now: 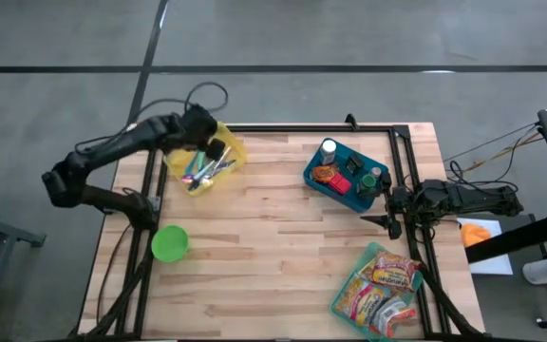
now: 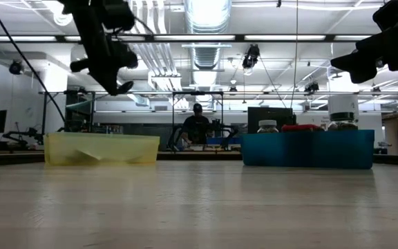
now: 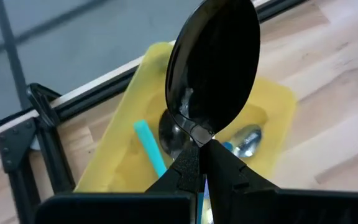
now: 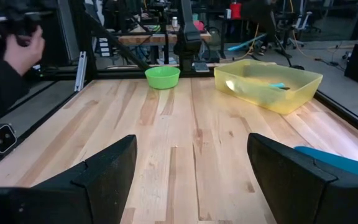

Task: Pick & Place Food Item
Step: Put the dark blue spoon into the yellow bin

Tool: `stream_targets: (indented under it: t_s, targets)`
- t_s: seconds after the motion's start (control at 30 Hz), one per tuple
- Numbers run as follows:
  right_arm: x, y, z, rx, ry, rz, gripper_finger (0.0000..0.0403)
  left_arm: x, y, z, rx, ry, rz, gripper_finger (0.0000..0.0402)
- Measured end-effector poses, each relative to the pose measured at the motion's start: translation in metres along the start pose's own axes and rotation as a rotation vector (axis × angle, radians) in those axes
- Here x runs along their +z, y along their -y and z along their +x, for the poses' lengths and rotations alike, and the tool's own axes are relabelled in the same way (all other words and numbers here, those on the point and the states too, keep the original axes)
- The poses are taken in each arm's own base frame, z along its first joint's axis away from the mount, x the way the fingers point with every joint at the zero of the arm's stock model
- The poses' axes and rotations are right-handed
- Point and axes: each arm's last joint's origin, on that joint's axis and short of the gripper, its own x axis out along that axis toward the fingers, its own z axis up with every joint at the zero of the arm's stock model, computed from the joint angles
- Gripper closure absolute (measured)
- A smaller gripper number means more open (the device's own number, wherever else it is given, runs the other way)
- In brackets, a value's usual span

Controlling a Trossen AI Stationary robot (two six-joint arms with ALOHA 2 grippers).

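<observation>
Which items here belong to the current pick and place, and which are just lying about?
In the job:
- left gripper, shut on a black spoon
- yellow bin of utensils beneath it
- green bowl, possibly the target

Lying about:
- blue bin of jars
- snack packets
- right gripper, open, waiting at the table's right edge

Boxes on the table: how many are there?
2. A yellow box holding utensils sits at the far left under the left gripper. A blue box holding food jars sits at the far right. A snack bag pile may hide more.
</observation>
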Motion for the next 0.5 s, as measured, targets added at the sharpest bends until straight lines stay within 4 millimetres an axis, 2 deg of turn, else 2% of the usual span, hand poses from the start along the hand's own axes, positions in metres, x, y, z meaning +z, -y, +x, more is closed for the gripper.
stream_targets:
  t_s: [0.1,0.2,0.5]
  targets:
    - [0.000,0.000,0.000,0.000,0.000,0.002,0.0100,0.009,-0.016,0.016,-0.024,-0.046,-0.016,0.0392]
    - [0.000,0.000,0.000,0.000,0.000,0.000,0.0100,0.014,-0.022,0.033,-0.024,-0.086,-0.008,0.0392]
    - [0.000,0.000,0.000,0.000,0.000,0.000,0.0100,0.011,-0.008,0.094,0.028,-0.259,0.036,0.0392]
